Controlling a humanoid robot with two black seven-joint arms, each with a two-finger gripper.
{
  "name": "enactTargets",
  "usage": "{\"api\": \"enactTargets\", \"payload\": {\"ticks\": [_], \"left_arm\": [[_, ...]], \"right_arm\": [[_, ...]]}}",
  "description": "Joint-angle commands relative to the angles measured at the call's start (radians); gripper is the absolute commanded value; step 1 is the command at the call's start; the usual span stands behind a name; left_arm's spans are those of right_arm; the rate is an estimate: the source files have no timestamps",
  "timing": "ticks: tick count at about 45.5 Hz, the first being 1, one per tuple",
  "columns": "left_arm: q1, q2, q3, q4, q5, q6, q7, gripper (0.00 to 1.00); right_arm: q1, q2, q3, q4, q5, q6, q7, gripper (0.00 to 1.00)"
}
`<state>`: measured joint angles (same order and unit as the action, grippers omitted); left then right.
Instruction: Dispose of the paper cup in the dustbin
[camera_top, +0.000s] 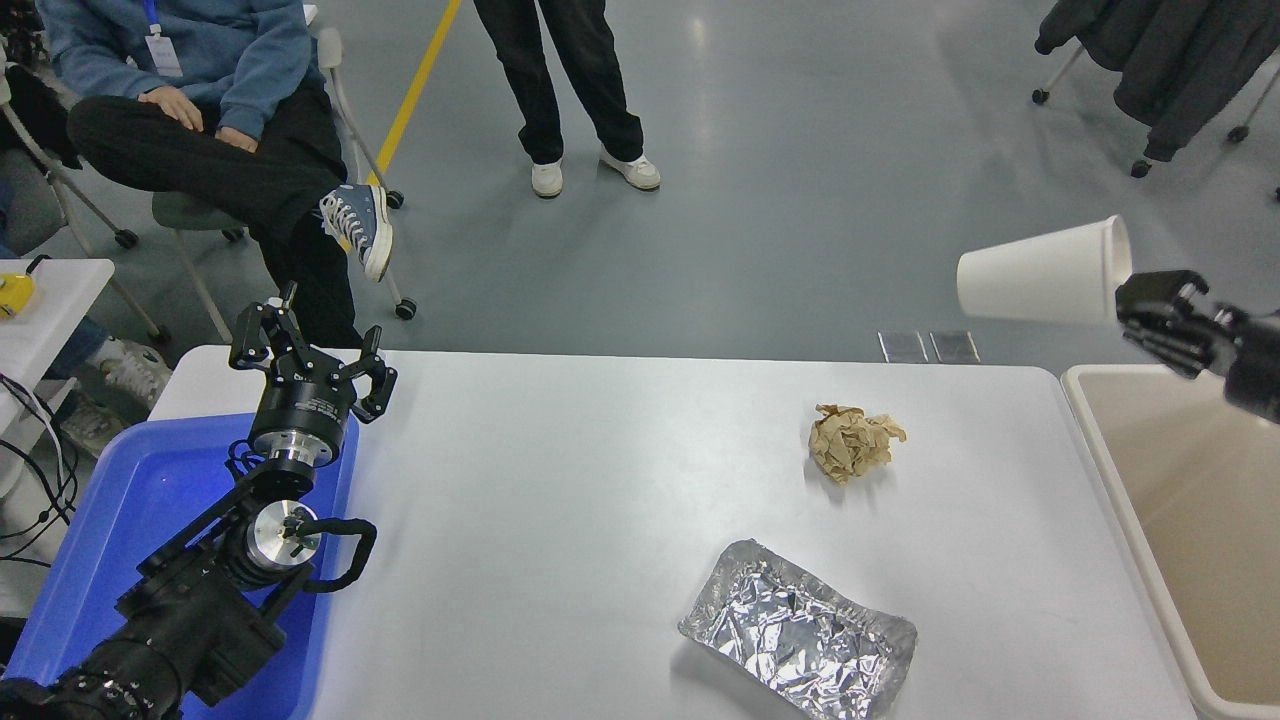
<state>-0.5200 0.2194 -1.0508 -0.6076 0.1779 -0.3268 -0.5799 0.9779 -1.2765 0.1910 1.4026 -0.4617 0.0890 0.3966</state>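
paper cup 1 | dustbin 1 | paper ball 1 | foil tray 1 | blue tray 1

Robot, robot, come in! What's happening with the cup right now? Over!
Right gripper shut on the paper cup, held sideways, high up. Dustbin just below, to the right. Left gripper open, parked. Nothing in the way.

No readable text, labels or numbers (badge print aside)

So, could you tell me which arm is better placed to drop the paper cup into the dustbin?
The right. The right gripper already holds the paper cup by its rim, lifted beside the dustbin at the table's right end. The left gripper is parked open over the blue tray, far off.
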Motion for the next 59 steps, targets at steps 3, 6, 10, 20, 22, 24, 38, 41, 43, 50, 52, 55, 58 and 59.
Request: {"api": "enactTargets", "payload": {"ticks": [3, 6, 10, 20, 22, 24, 38, 41, 43, 50, 52, 55, 58, 59], "left_arm": [[0.0, 0.0, 0.0, 0.0, 0.0, 0.0, 0.0, 1.0], [0.0, 0.0, 0.0, 0.0, 0.0, 0.0, 0.0, 1.0], [0.0, 0.0, 0.0, 0.0, 0.0, 0.0, 0.0, 1.0], [0.002, 0.0, 0.0, 0.0, 0.0, 0.0, 0.0, 1.0], [0.002, 0.0, 0.0, 0.0, 0.0, 0.0, 0.0, 1.0], [0.0, 0.0, 0.0, 0.0, 0.0, 0.0, 0.0, 1.0], [0.002, 0.0, 0.0, 0.0, 0.0, 0.0, 0.0, 1.0], [0.002, 0.0, 0.0, 0.0, 0.0, 0.0, 0.0, 1.0], [0.002, 0.0, 0.0, 0.0, 0.0, 0.0, 0.0, 1.0], [0.002, 0.0, 0.0, 0.0, -0.001, 0.0, 0.0, 1.0], [0.002, 0.0, 0.0, 0.0, -0.001, 0.0, 0.0, 1.0], [0.002, 0.0, 0.0, 0.0, -0.001, 0.0, -0.001, 1.0], [0.002, 0.0, 0.0, 0.0, 0.0, 0.0, 0.0, 1.0], [0.002, 0.0, 0.0, 0.0, -0.001, 0.0, -0.001, 1.0]], "right_arm": [[-0.002, 0.031, 0.018, -0.261, 0.397, 0.008, -0.134, 0.0], [-0.008, 0.068, 0.015, -0.387, 0.497, 0.008, -0.191, 0.0], [-0.037, 0.132, 0.013, -0.565, 0.606, 0.008, -0.258, 0.0], [-0.122, 0.276, 0.024, -0.833, 0.765, -0.047, -0.39, 0.0], [-0.14, 0.299, 0.024, -0.853, 0.791, -0.078, -0.415, 0.0], [-0.157, 0.327, 0.024, -0.873, 0.814, -0.106, -0.438, 0.0], [-0.255, 0.588, 0.067, -1.143, 0.868, -0.236, -0.555, 0.0], [-0.271, 0.605, 0.076, -1.171, 0.867, -0.258, -0.559, 0.0], [-0.277, 0.615, 0.077, -1.179, 0.868, -0.271, -0.559, 0.0], [-0.286, 0.654, 0.084, -1.2, 0.87, -0.321, -0.561, 0.0], [-0.294, 0.663, 0.091, -1.208, 0.87, -0.328, -0.561, 0.0], [-0.3, 0.683, 0.102, -1.217, 0.868, -0.337, -0.561, 0.0], [-0.304, 0.695, 0.102, -1.226, 0.868, -0.348, -0.561, 0.0], [-0.306, 0.701, 0.102, -1.228, 0.868, -0.35, -0.561, 0.0]]}}
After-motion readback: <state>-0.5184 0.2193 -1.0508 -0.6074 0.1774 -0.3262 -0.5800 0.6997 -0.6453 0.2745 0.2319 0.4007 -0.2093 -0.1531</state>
